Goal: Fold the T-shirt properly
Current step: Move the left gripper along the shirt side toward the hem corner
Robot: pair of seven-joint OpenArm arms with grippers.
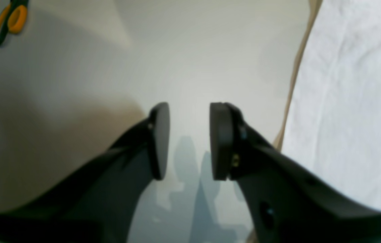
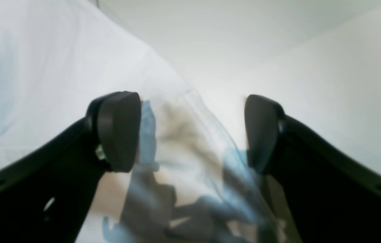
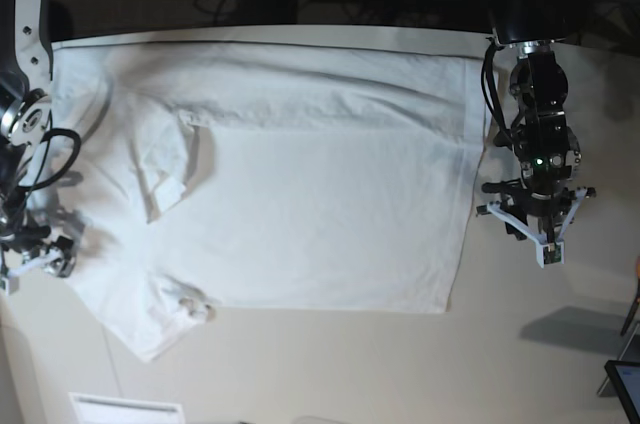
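Note:
The white T-shirt (image 3: 300, 174) lies spread wide across the table, with a sleeve folded inward at its left and a crumpled corner at the lower left. My left gripper (image 1: 189, 138) hovers open over bare tabletop just beside the T-shirt's (image 1: 352, 84) edge, with nothing between its pads. In the base view this left gripper (image 3: 547, 247) sits right of the cloth's right edge. My right gripper (image 2: 192, 131) stands wide open over the T-shirt's (image 2: 42, 67) edge, cloth showing below the gap. In the base view the right gripper (image 3: 35, 259) is at the shirt's left side.
Orange-handled scissors (image 1: 9, 20) lie on the table away from the shirt. A dark device (image 3: 625, 384) sits at the lower right corner, a white sheet (image 3: 125, 409) at the front edge. Cables and boxes crowd the area behind the table's far edge.

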